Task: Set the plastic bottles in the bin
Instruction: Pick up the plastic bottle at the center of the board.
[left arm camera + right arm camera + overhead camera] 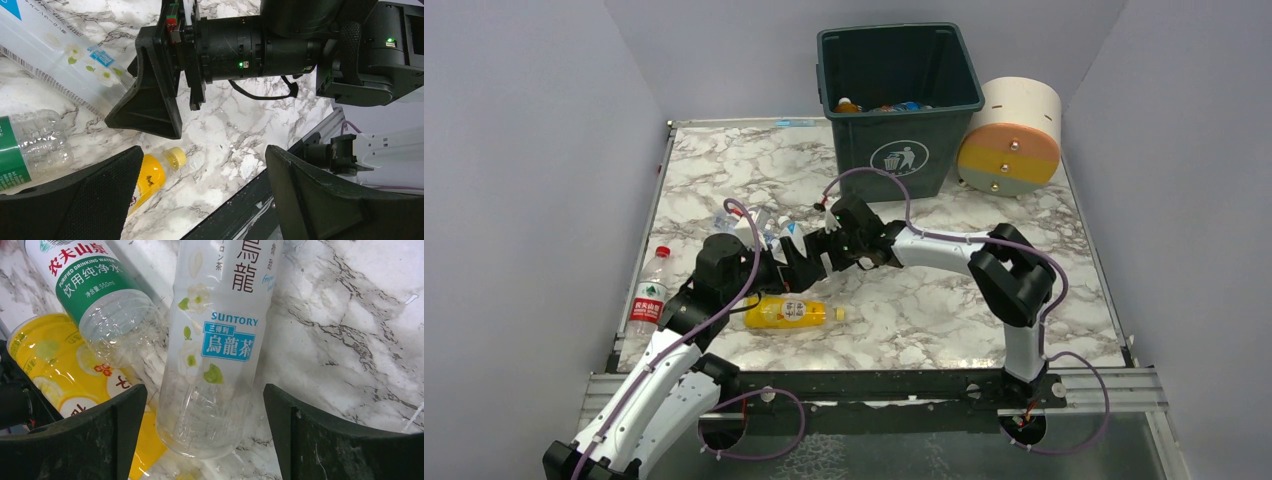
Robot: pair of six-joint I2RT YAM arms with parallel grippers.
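The dark green bin [899, 95] stands at the back with several bottles [849, 105] inside. My right gripper [204, 390] is open, its jaws either side of the base of a clear white-labelled bottle [215, 340] lying on the marble, not touching it. Beside that lie a green-labelled bottle [100, 285] and a yellow bottle [55, 370]. My left gripper [202, 165] is open and empty, facing the right gripper [155, 85] closely, with the yellow bottle [150, 172] just to the near side of its jaws. From above, both grippers [779, 272] [814, 245] meet over the bottle cluster [749, 225].
A red-labelled clear bottle [650, 295] lies at the table's left edge. A cream-and-orange cylinder [1014, 135] lies on its side right of the bin. Grey walls close three sides. A black rail [874, 385] runs along the near edge.
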